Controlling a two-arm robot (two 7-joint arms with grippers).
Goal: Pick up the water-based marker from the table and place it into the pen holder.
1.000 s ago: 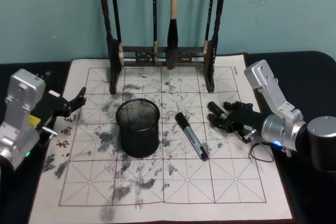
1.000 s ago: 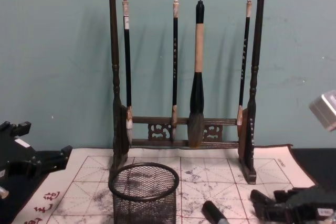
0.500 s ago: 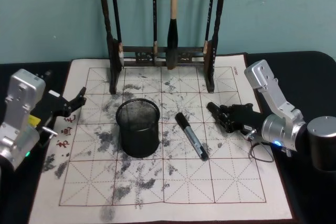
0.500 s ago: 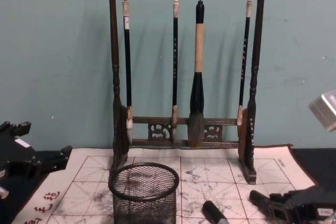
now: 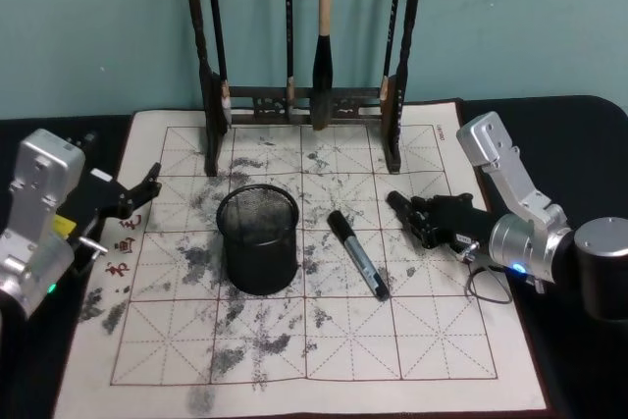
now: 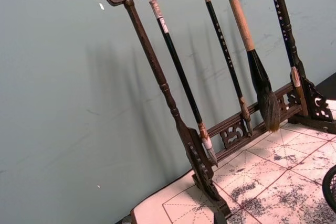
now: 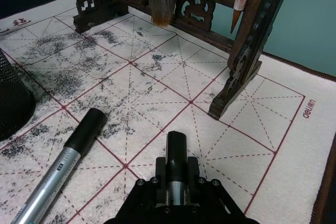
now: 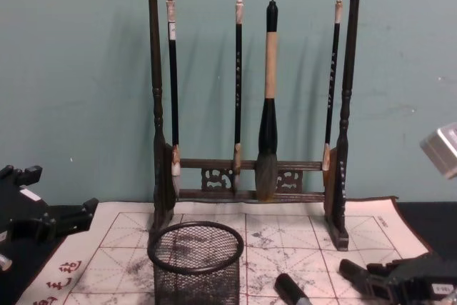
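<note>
Water-based marker (image 5: 357,253) grasped, another flat on desk (image 5: 442,340), ungrasped, beside pen holder (image 5: 257,239) — right gripper (image 5: 397,202) clenched around the grasped one; left gripper (image 5: 145,186) parked, state unclear. Pickup, placement outstanding.

table (image 5: 579,115): mat (image 5: 324,340) | on mat: pen holder (image 5: 257,239), marker (image 5: 357,254), brush rack (image 5: 304,97)

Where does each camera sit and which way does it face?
Head: high, looking down at the beige red-grid mat, black wire-mesh pen holder and silver-and-black marker; left gripper and right gripper flank them.
Chest: low, facing across at the dark wooden brush rack; both grippers low at either side.
Left wrist: tilted, facing rack and teal wall.
Right wrist: just above mat; its shut gripper points past marker toward rack.
Shared: all see the rack.
</note>
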